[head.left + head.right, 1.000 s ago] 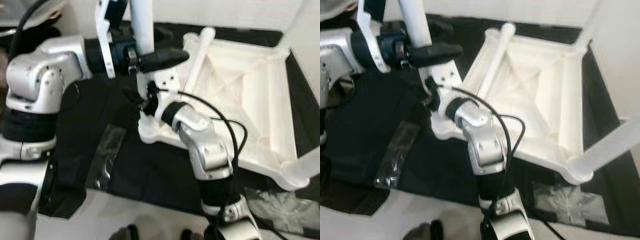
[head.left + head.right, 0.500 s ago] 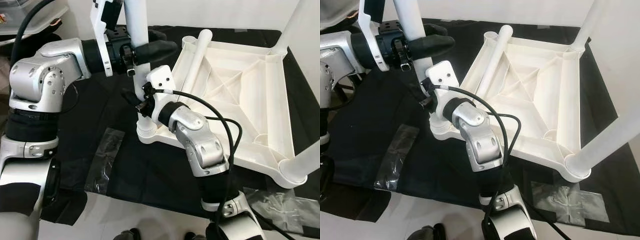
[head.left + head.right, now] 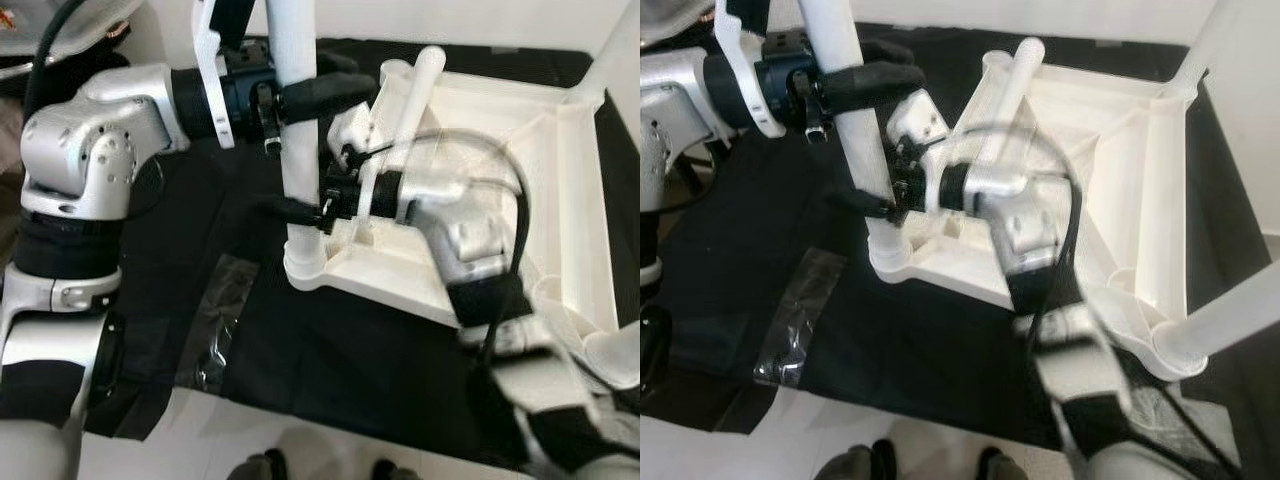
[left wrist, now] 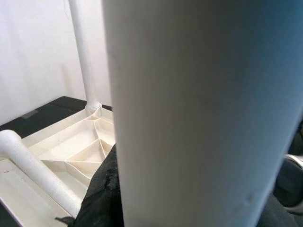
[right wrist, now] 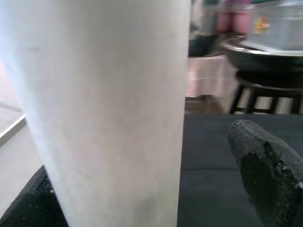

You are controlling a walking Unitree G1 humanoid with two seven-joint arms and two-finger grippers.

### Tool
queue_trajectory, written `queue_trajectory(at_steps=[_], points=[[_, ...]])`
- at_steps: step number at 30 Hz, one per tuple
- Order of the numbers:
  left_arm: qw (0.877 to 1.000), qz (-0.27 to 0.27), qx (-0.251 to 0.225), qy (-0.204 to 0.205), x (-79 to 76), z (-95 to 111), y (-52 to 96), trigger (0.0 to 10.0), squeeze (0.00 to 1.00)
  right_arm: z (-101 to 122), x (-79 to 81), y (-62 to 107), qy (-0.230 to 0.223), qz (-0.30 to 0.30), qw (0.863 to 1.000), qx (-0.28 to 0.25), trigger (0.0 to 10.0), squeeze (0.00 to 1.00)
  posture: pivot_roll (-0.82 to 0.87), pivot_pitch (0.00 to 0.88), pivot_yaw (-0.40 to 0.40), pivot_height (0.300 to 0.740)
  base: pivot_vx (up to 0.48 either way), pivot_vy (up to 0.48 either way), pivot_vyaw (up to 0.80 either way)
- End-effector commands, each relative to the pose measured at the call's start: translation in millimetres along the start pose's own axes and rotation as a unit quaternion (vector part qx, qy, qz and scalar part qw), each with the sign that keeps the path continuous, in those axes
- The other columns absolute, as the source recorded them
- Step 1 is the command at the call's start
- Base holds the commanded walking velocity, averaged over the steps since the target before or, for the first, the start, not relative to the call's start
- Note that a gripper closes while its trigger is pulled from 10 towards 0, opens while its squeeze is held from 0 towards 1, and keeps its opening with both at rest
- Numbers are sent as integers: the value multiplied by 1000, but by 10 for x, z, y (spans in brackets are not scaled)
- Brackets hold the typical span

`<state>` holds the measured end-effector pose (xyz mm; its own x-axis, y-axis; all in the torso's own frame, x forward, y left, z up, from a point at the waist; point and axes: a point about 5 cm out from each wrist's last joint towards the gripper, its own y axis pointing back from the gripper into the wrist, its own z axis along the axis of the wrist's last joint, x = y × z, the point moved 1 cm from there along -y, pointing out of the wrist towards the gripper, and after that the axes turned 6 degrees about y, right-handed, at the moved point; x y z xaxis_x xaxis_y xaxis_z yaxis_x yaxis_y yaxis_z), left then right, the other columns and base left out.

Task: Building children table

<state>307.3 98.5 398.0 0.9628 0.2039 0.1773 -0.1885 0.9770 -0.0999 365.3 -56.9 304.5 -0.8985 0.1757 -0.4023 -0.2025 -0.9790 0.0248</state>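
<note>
the white table top lies upside down on a black cloth, its ribbed underside facing up. a white table leg stands upright in the near corner socket of the top, on the robot's left side of it. the left tool is clamped on this leg high up, its black fingers wrapped around the tube. just below it, the right tool reaches in from the table top's side and closes on the same leg a little above the socket, one black finger showing past the tube; in the right wrist view the leg sits between the fingertips. the right arm is blurred. beyond the left tool a loose leg lies slanted across the top, and two more legs stand in the right-hand corners. a strip of clear tape lies on the cloth below the socket.
</note>
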Motion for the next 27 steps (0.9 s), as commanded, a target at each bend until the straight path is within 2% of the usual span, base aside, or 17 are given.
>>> queue_trajectory(at_steps=[1, 4, 5, 11, 20, 21, 23, 25, 26, 27], points=[[999, -34, 9, -1, -87, 4, -41, 0, 0, -78, -22, -3, 13, 8, 1000, 26, 10000, 0, 72, 246, 61, 740, 0, 0, 0], [999, -35, 10, -1, -93, 9, -39, 0, 0, -73, -37, -41, 18, 14, 999, 34, 10000, 0, 75, 249, 61, 740, 0, 0, 0], [999, -37, 10, -1, -99, 10, -40, 0, 0, -59, -40, -74, 14, 28, 999, 32, 0, 0, 78, 251, 60, 740, 0, 0, 0], [999, -45, 13, -3, -121, 8, -47, 0, 0, -39, -40, -111, 14, 82, 996, 27, 0, 0, 81, 256, 59, 740, 0, 0, 0], [999, -43, 12, -12, -116, 15, -53, 0, 0, -50, -77, -94, 16, 86, 996, 25, 0, 0, 74, 253, 59, 740, 0, 0, 0], [999, -48, 12, -7, -123, 1, -55, 10000, 1000, -60, -89, -79, 16, 77, 997, 24, 0, 0, 63, 248, 57, 740, 0, 0, 0], [999, -44, 14, -16, -114, 0, -60, 10000, 1000, -71, -107, -62, 17, 61, 998, 25, 0, 0, 60, 248, 56, 740, 0, 0, 0], [999, -44, 14, -16, -114, 0, -60, 10000, 1000, -71, -107, -62, 17, 61, 998, 25, 0, 0, 60, 248, 56, 740, 0, 0, 0], [999, -38, 8, -7, -101, -3, -59, 10000, 1000, -84, -137, -29, 17, 35, 999, 25, 0, 0, 52, 248, 48, 740, 0, 0, 0], [999, -38, 8, -7, -101, -3, -59, 10000, 1000, -84, -137, -29, 17, 35, 999, 25, 0, 0, 52, 248, 48, 740, 0, 0, 0]])
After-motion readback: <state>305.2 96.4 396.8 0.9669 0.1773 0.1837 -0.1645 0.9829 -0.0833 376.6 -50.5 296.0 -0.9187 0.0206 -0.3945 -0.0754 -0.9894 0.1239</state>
